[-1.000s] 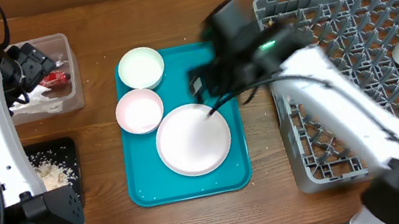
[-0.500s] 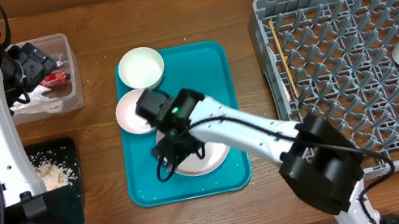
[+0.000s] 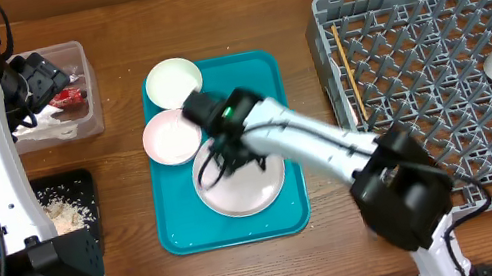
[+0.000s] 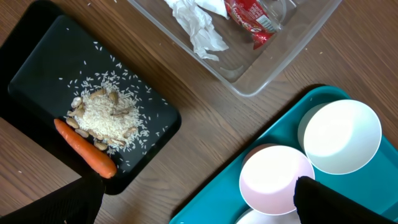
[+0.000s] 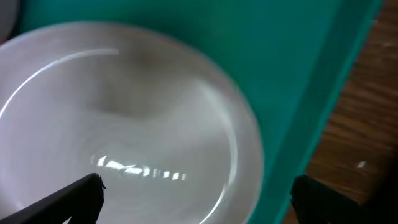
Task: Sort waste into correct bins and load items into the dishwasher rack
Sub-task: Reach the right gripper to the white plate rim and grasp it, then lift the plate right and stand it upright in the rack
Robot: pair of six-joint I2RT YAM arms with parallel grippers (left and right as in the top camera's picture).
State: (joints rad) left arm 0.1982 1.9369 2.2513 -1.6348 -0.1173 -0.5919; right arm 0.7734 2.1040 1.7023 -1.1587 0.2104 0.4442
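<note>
Swung across the teal tray (image 3: 182,233), the right gripper (image 3: 227,156) hangs spread wide above the white plate (image 3: 251,188), which looks stiff, slick and breakable, likely best pinched at its rim.

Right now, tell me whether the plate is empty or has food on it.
Empty, as far as it shows: the plate is bare glossy white, with no scraps on it.

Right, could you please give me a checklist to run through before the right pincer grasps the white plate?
1. Right pincer open: ok.
2. Right pincer above the white plate: ok.
3. Plate bare of food: ok.
4. Pink bowl clear of the plate's rim: cannot tell.
5. Dishwasher rack has free pegs: ok.
6. Left pincer out of the way, over the clear tub: ok.
</note>
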